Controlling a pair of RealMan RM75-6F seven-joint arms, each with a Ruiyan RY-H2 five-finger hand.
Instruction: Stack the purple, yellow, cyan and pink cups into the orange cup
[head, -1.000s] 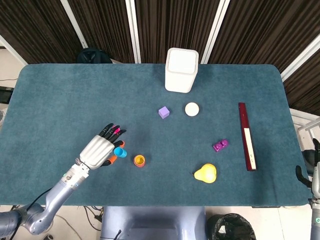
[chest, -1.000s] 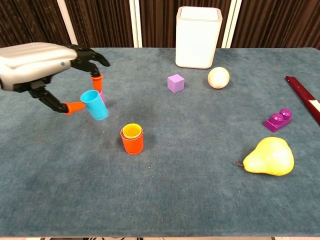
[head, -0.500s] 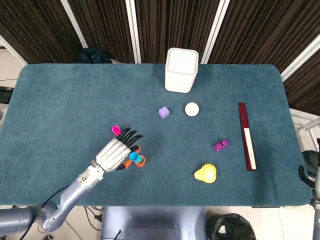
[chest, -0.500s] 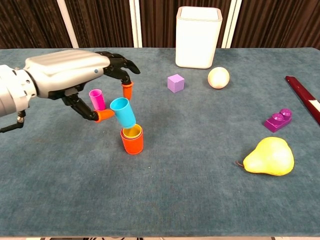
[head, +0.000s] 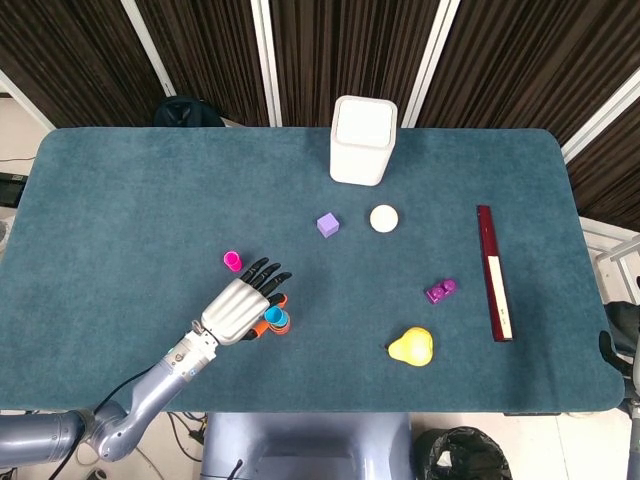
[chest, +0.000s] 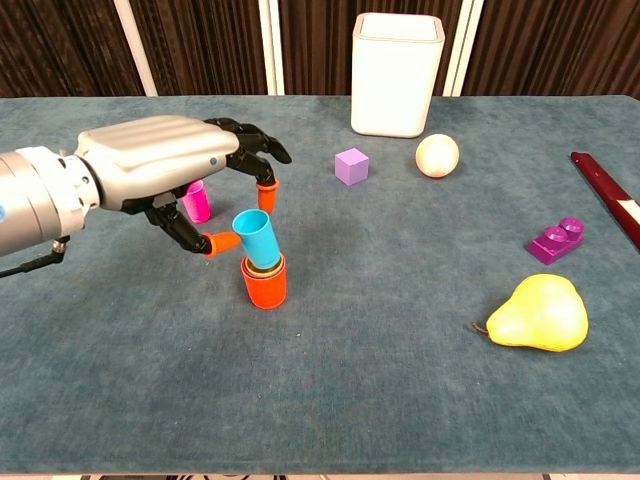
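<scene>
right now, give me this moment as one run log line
left hand: holding cyan cup | cyan cup: tilted, base in orange cup | pink cup: on table, unstacked | right hand: at right edge of head view

The left arm comes in from the lower left corner in the head view, its forearm slanting up and to the right across the table's near edge. The left hand (head: 240, 308) (chest: 160, 180) hangs palm down above the table, its silver back facing up, wrist to the left in the chest view. Its black fingers (chest: 262, 150) arch forward and down, orange tips pointing at the table, and the thumb reaches in from below. Thumb and a fingertip pinch the cyan cup (chest: 256, 238) by its sides. The right hand shows partly at the right edge of the head view.
</scene>
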